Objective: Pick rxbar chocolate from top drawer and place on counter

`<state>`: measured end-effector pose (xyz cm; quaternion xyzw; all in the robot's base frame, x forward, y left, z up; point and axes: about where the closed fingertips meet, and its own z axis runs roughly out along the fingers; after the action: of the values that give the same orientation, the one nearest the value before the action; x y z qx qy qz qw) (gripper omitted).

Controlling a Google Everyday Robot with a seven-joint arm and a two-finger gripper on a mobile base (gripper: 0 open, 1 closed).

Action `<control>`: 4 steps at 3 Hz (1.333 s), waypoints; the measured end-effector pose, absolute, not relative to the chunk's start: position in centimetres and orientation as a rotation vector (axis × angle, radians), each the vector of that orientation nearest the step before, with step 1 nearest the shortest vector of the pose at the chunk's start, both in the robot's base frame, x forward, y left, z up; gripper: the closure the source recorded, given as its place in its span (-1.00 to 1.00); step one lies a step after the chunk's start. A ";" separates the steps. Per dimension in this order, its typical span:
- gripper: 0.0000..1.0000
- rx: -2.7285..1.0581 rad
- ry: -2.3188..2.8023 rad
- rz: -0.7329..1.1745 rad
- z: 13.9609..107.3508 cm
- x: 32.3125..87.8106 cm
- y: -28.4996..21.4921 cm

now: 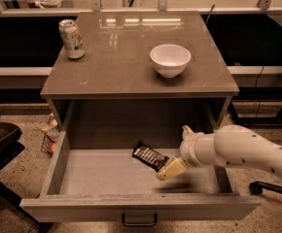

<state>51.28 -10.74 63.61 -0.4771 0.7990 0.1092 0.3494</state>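
Observation:
The rxbar chocolate (149, 157), a flat black-wrapped bar, lies tilted on the floor of the open top drawer (107, 178), right of its middle. My gripper (169, 169) reaches in from the right on a white arm and sits down inside the drawer. Its tan tip is at the bar's right end; I cannot tell whether it touches the bar. The glossy grey-brown counter (126, 64) tops the cabinet above the drawer.
A white bowl (170, 59) stands on the counter's right half and a drinks can (71, 39) at its left edge. The drawer front carries a dark handle (139, 221). A dark chair (0, 140) is at the left, with litter (50, 132) on the floor.

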 end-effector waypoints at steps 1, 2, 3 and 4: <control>-1.00 -1.282 2.057 0.308 61.7 51.9 -8.0; -1.00 -1.315 2.064 0.304 60.4 52.5 -6.5; -0.66 -1.326 2.087 0.315 58.9 52.7 -5.9; -0.04 -1.324 2.103 0.327 58.5 52.5 -5.7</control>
<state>52.49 -5.72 58.52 -0.5018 0.7971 0.1239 0.3122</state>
